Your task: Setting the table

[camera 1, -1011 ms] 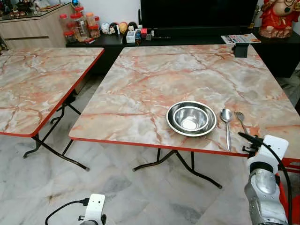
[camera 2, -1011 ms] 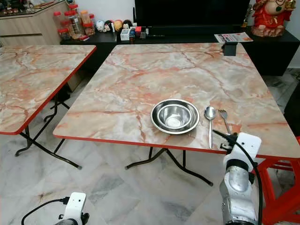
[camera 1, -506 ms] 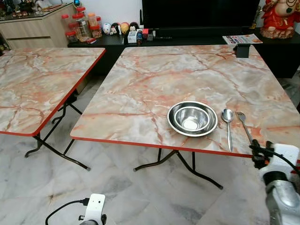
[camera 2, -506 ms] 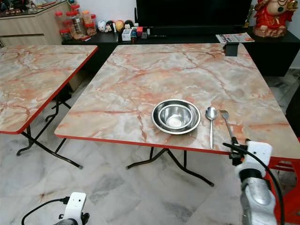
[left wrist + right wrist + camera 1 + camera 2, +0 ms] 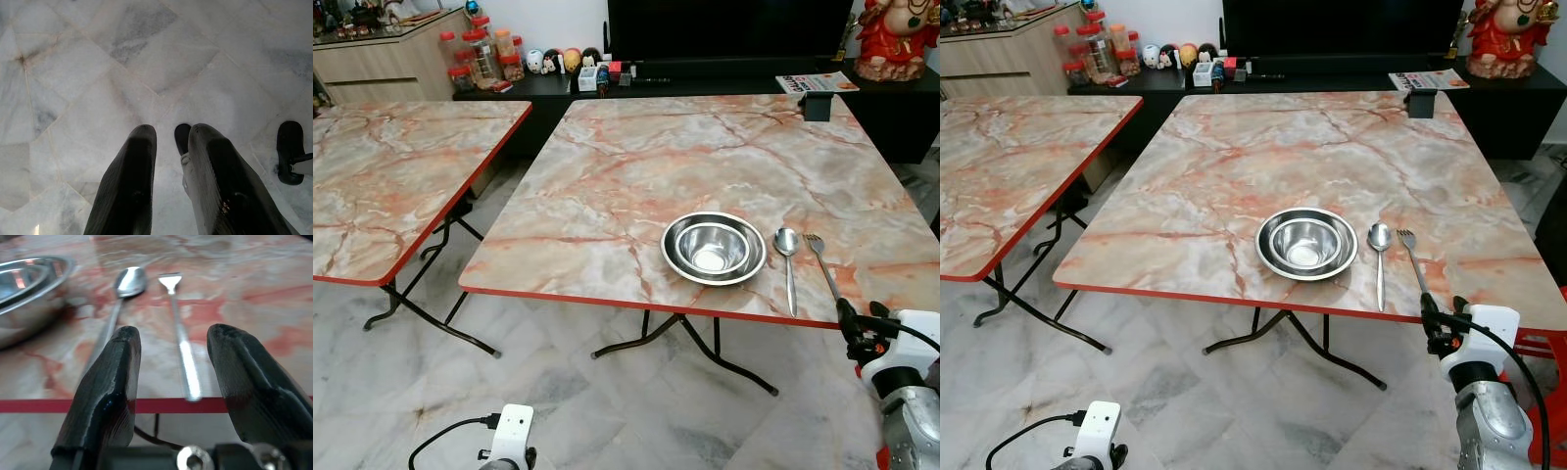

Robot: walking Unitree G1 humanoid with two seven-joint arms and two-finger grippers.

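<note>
1. We see the marble-patterned counter (image 5: 636, 166) with a red edge standing on white marble floor (image 5: 607, 411); a second counter (image 5: 391, 176) of the same pattern stands to its left, apart from it.
2. Behind both runs a dark sideboard (image 5: 724, 73) with jars (image 5: 475, 54), small figurines (image 5: 558, 59) and a red statue (image 5: 896, 34). A magazine (image 5: 815, 82) lies on it; a small black object (image 5: 818, 106) sits at the counter's far right edge.
3. Near the counter's front edge, right of centre, we note two steel bowls (image 5: 713, 247) nested one inside the other.
4. A spoon (image 5: 788, 264) lies just right of the bowls, handle toward the front edge, bowl end away from us.
5. A fork (image 5: 822, 262) lies just right of the spoon, roughly parallel, tines away; its handle reaches the red edge.
6. The right end effector (image 5: 173, 382) sits at the front edge just above counter height, facing the fork handle; its fingers (image 5: 110, 382) are spread apart, holding nothing.
7. The left end effector (image 5: 171, 166) hangs low over the floor, fingers a narrow gap apart, empty.
</note>
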